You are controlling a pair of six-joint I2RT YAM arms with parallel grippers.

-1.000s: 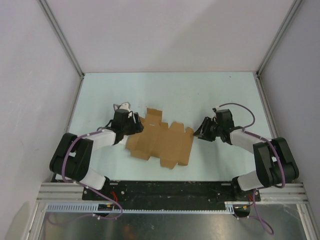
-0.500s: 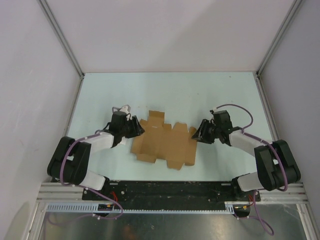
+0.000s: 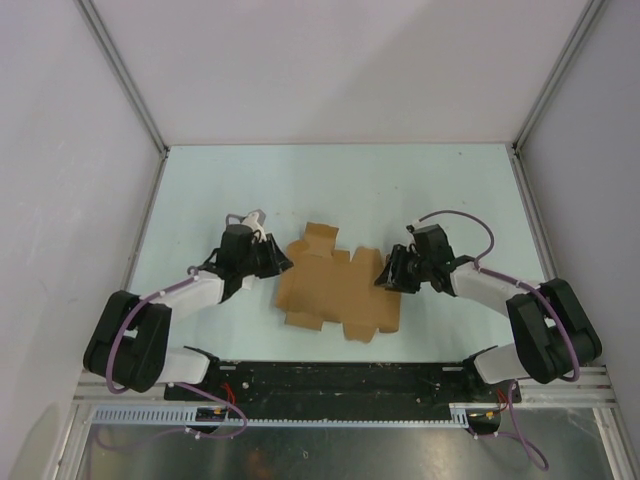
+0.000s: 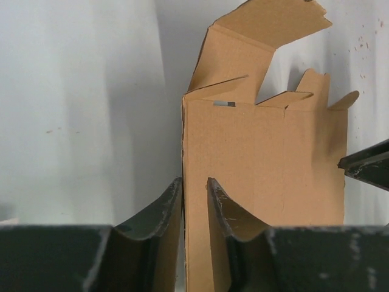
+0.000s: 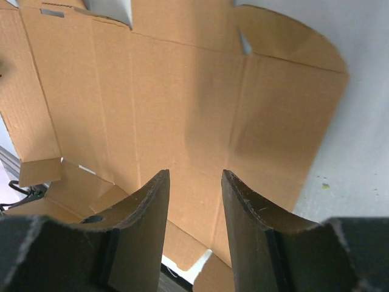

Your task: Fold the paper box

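The paper box is a flat brown cardboard sheet with flaps and crease lines, lying mid-table between both arms. My left gripper sits at its left edge. In the left wrist view the paper box fills the right half, and the left gripper straddles its left edge with a narrow gap between the jaws. My right gripper is at the sheet's right edge. In the right wrist view the paper box spreads beyond the right gripper, which is open with nothing pinched.
Grey enclosure walls with aluminium posts surround the pale table. A black and metal rail runs along the near edge by the arm bases. A small speck lies on the table to the sheet's right.
The left gripper's jaws have narrowed around the sheet's left edge and pushed rightward. The sheet slid slightly right and nearer. The right gripper moved left onto the sheet's right edge, its opening unchanged.
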